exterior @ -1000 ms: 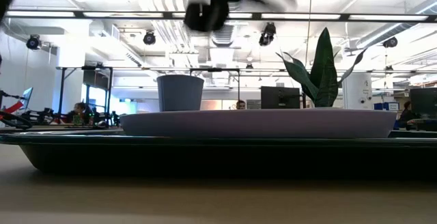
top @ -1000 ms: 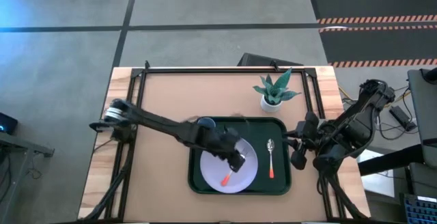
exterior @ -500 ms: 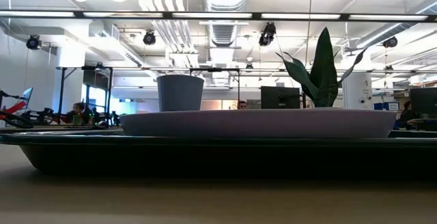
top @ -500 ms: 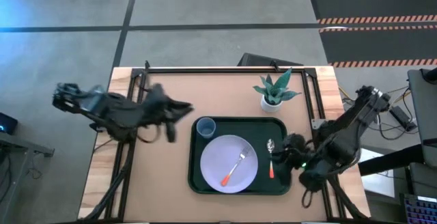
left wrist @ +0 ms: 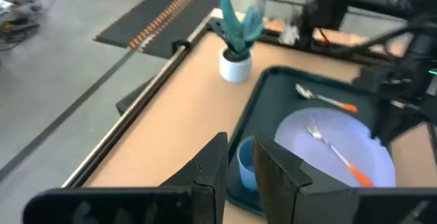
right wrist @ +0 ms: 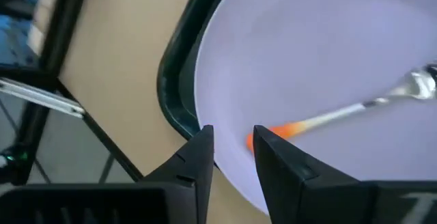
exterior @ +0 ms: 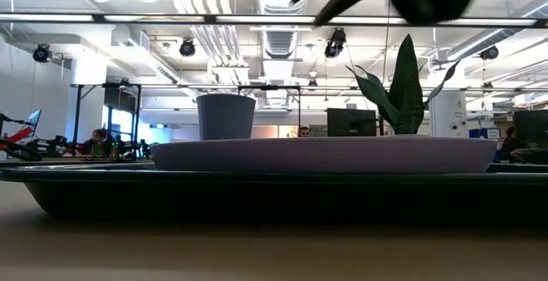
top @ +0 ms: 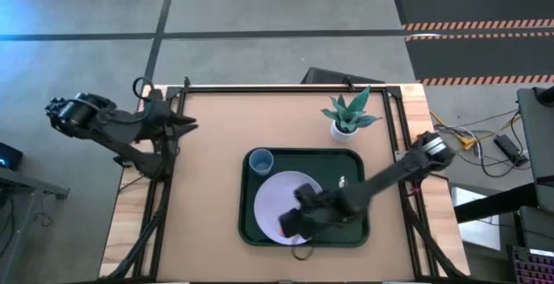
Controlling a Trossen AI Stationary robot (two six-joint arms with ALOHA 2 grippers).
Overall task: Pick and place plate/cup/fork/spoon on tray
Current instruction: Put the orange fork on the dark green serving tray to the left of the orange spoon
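The dark green tray (top: pixel 355 167) lies on the table's near middle. On it rest the lavender plate (top: pixel 281 193), the blue cup (top: pixel 260 161) in its far left corner, and the spoon (left wrist: pixel 324 99) along its right side. The fork (left wrist: pixel 334 152) lies on the plate with its orange-red handle toward the near edge; it also shows in the right wrist view (right wrist: pixel 355 108). My right gripper (top: pixel 290 223) hovers above the plate's near part, with its fingers close together by the handle's end (right wrist: pixel 276 130). My left gripper (top: pixel 186 126) is slightly open and empty at the table's far left edge.
A white pot with a green plant (top: pixel 348 115) stands just beyond the tray's far right corner. A black frame (top: pixel 286 87) runs along the table's far and side edges. Bare tabletop (top: pixel 208 189) lies left of the tray.
My left gripper has pulled back from above the plate to the table's far left edge. My right gripper has swung from the tray's right side toward the table's left, and it is now over the plate's near part. The fork stays on the plate.
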